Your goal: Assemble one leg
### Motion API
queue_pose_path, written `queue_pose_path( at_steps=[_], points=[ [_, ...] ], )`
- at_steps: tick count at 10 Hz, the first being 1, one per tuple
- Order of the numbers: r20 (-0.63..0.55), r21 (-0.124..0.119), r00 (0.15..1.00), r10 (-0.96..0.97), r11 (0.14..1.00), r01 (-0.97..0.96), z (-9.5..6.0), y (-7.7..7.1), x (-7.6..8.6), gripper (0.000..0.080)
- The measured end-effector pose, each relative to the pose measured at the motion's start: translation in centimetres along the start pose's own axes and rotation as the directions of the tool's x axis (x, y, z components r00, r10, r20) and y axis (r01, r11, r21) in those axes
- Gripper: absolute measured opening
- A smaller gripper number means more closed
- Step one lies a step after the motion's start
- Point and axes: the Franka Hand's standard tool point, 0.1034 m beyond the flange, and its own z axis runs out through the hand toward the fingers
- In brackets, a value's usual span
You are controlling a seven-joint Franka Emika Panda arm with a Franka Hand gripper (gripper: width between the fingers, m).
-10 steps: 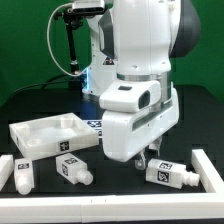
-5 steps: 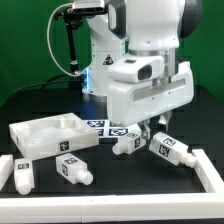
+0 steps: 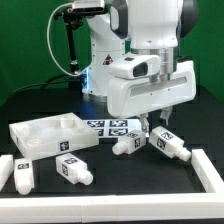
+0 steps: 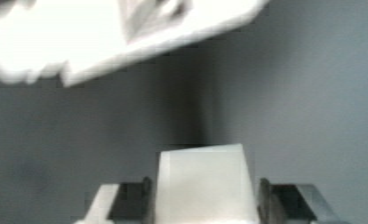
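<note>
Gripper (image 3: 152, 128) clamps one end of the leg (image 3: 172, 146) (wrist view: white block wedged between both fingers).

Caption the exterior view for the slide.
Franka hand grips one leg near the marker board; white tray piece lies at the exterior view's left.

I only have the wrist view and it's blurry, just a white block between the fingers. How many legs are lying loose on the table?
Observer: Three. The middle leg is next to the marker board. The front leg and the corner leg are toward the exterior view's left.
Operator: And the block I'm seeing?
Observer: It looks like the held leg, hanging tilted under the gripper.
Operator: Where's the tray piece?
Observer: The square tray sits at the exterior view's left, apart from the gripper.
</note>
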Motion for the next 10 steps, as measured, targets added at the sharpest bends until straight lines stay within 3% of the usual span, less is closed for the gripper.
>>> queue_pose_path(
  at_steps=[1, 3, 7, 10],
  points=[
    [0.006, 0.004, 0.998, 0.057, 0.998, -0.057, 0.5, -1.8, -1.6, 0.0279],
    [0.013, 0.01, 0.988, 0.156, 0.988, -0.156, 1.1, -4.7, -2.1, 0.0279],
    [0.012, 0.011, 0.992, 0.124, 0.992, -0.125, 1.2, -4.5, -2.1, 0.0279],
    [0.024, 0.028, 0.97, 0.244, 0.969, -0.244, 2.5, -8.7, -4.8, 0.0279]
  ],
)
